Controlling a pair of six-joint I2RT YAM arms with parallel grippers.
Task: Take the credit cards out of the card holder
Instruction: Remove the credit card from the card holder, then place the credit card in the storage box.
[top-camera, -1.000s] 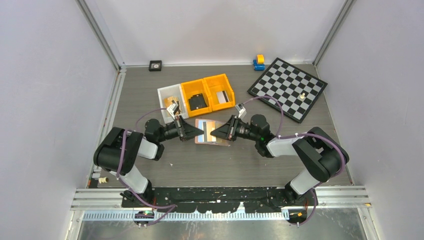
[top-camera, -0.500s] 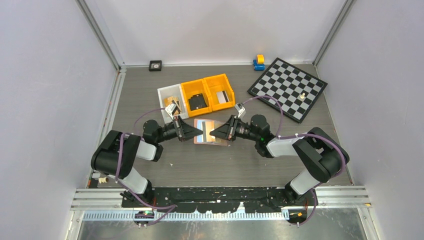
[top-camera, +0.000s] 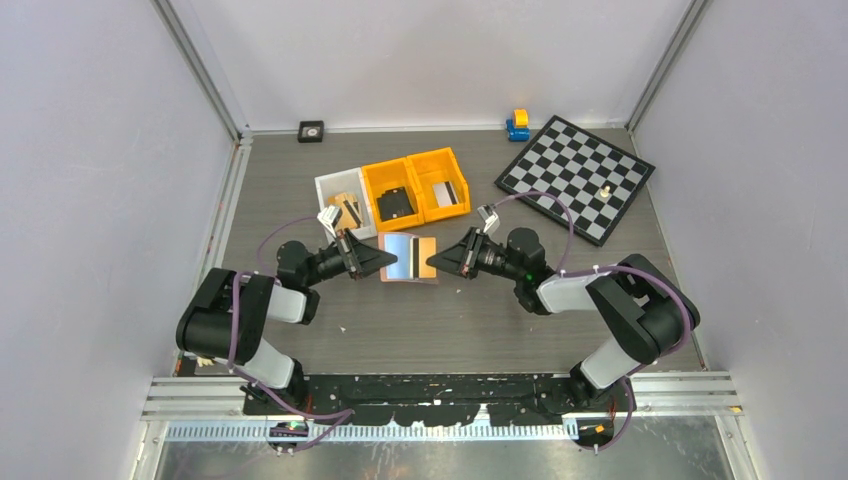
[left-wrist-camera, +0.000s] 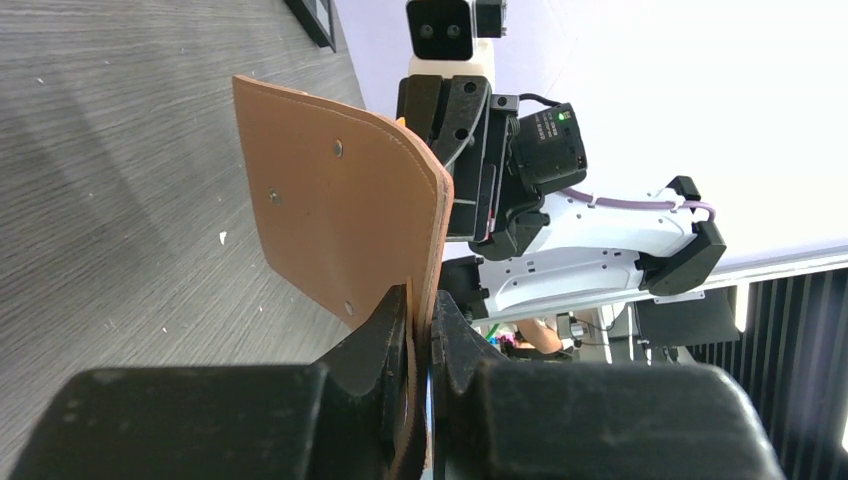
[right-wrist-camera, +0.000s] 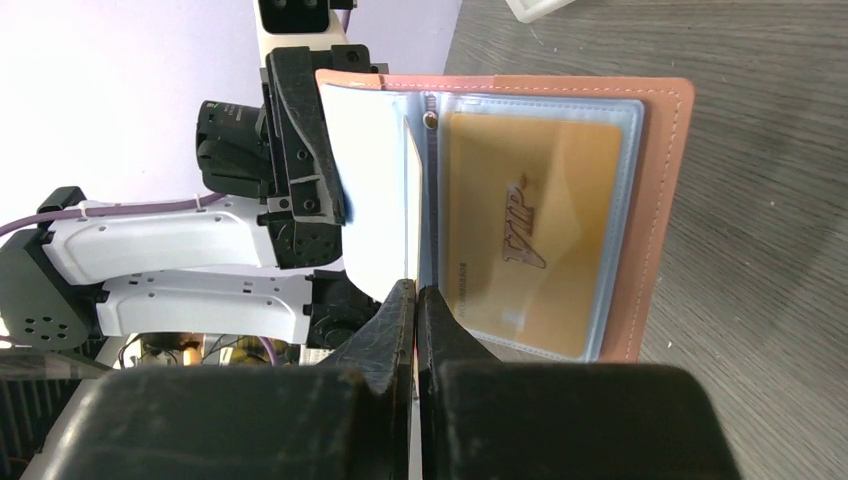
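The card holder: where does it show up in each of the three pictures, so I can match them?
Top external: card holder mid-table, held between the left pincer and right pincer.
Left wrist: card holder in the centre, brown outer cover facing the camera, clamped from below.
Right wrist: card holder centre-right, open side showing clear pockets.
Shared landmark: the grey wood-grain table.

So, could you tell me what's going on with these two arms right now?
The two arms hold the card holder open between them. The left gripper is clamped on its leather cover, and the right gripper is shut on a pale inner leaf; whether that is a card or a sleeve is unclear. A gold card sits in its clear pocket, not yet out.
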